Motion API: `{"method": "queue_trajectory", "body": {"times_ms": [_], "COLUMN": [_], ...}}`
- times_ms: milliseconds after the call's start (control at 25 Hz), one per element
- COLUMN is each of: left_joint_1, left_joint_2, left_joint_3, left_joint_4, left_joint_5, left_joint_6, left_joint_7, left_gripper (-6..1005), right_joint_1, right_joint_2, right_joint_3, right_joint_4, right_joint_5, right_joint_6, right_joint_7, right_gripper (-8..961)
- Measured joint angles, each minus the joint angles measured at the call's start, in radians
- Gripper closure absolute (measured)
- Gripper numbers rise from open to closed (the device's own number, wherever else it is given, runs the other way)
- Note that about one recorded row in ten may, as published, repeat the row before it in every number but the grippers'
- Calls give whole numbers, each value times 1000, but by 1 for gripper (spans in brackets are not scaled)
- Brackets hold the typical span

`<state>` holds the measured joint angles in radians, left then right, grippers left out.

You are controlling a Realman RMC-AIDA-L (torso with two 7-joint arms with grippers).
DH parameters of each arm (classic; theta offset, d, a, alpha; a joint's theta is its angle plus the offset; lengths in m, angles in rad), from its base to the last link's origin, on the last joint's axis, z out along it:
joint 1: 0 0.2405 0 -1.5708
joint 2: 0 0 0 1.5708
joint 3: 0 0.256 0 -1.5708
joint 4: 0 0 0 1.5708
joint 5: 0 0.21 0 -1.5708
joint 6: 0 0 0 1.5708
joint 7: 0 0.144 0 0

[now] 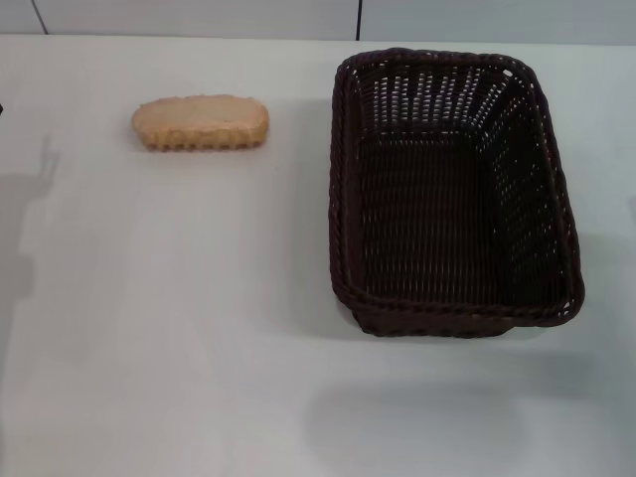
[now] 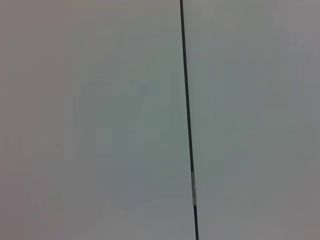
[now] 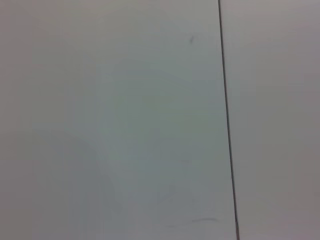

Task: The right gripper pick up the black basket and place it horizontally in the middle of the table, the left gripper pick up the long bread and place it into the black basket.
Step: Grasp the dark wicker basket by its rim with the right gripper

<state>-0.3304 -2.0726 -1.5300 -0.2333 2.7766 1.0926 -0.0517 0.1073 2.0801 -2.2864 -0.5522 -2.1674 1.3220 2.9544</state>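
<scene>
The black basket [image 1: 452,189] stands on the right half of the white table [image 1: 179,328], its long side running away from me, and it holds nothing. The long bread [image 1: 201,122] lies flat at the far left of the table, well apart from the basket. Neither gripper shows in any view. Both wrist views show only a plain pale surface crossed by a thin dark seam [image 2: 187,120] [image 3: 227,120].
The table's far edge meets a pale wall with dark vertical seams [image 1: 359,18]. Faint shadows lie on the table's left edge [image 1: 25,219] and near the front right [image 1: 417,417].
</scene>
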Motion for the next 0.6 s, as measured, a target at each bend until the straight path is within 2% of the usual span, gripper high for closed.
{"method": "queue_trajectory", "body": {"times_ms": [360, 440, 520, 560, 600], "left_joint_1": [-12, -13, -13, -14, -14], "left_joint_2": [0, 0, 0, 0, 0], "left_joint_3": [-3, -2, -3, -3, -3], "left_joint_4": [0, 0, 0, 0, 0], "left_joint_5": [0, 0, 0, 0, 0], "left_joint_6": [-9, -9, -10, -12, -12], "left_joint_7": [3, 3, 4, 4, 4], "left_gripper": [213, 213, 213, 213, 214], "right_joint_1": [-3, -13, -32, -59, -59], "right_joint_2": [-2, -18, -50, -94, -94], "right_joint_3": [-2, -9, -12, -9, -9], "right_joint_4": [-32, -85, -174, -302, -302], "right_joint_5": [-1, -27, -66, -97, -97], "right_joint_6": [-9, -53, -128, -235, -235], "right_joint_7": [0, 0, 0, 0, 0], "right_gripper": [171, 171, 171, 171, 171]}}
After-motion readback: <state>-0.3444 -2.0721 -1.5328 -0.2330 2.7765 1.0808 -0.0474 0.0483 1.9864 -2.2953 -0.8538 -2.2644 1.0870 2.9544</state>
